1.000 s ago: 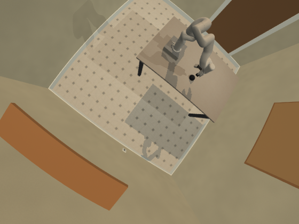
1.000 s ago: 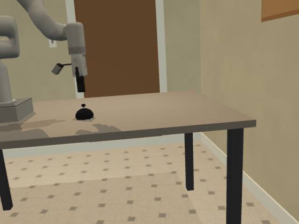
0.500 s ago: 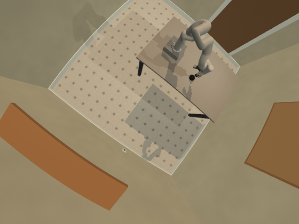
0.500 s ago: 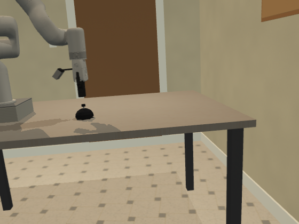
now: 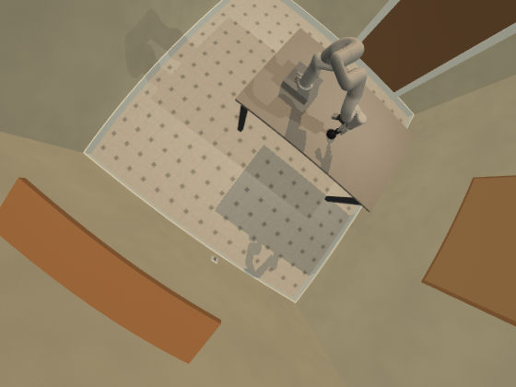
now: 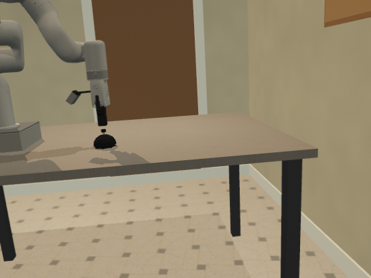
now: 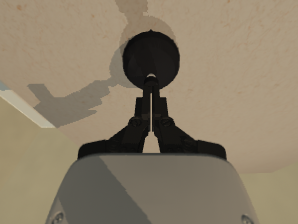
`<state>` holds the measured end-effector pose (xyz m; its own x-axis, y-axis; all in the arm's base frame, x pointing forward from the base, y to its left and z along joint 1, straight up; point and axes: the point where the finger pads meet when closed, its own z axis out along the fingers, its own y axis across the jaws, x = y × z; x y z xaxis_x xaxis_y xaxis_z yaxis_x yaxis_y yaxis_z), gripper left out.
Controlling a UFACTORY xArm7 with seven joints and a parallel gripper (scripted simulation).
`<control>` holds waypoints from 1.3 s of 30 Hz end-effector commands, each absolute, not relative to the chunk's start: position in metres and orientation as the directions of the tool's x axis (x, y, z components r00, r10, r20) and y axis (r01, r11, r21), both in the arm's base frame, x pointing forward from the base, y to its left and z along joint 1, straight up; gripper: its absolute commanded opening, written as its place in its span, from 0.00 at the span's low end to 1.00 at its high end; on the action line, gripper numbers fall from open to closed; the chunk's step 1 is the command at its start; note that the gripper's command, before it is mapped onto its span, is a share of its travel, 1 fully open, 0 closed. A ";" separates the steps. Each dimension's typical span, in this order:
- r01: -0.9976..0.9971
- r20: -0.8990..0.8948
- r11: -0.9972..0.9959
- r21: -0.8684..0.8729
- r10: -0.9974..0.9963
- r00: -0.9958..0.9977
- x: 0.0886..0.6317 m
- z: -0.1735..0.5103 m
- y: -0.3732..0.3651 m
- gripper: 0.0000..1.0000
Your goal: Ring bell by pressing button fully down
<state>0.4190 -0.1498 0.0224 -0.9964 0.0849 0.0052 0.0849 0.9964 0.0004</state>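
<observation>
The black dome bell [image 6: 105, 141] stands upright on the brown table [image 6: 172, 136], its small button [image 6: 103, 131] on top. My gripper [image 6: 102, 123] is shut and empty, pointing straight down, its fingertips a small gap above the button. In the wrist view the closed fingertips line up over the bell [image 7: 151, 59], just at the button [image 7: 150, 78]. From the overhead view the bell [image 5: 331, 134] sits near the table's front edge, with the gripper [image 5: 339, 130] right beside it.
The arm's base block [image 6: 18, 136] stands on the table to the left of the bell. The table's front edge [image 6: 159, 165] runs close in front of the bell. A brown door [image 6: 142, 56] is behind.
</observation>
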 end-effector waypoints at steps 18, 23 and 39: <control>0.085 0.002 0.996 -0.001 0.085 -0.996 0.420 0.016 -0.150 0.00; 0.085 0.002 0.996 -0.001 0.085 -0.996 0.420 0.016 -0.150 0.00; 0.085 0.002 0.996 -0.001 0.085 -0.996 0.420 0.006 -0.150 0.00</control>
<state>0.4188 -0.1498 0.0070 -0.9964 0.0849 0.0061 0.0849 0.9964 0.0006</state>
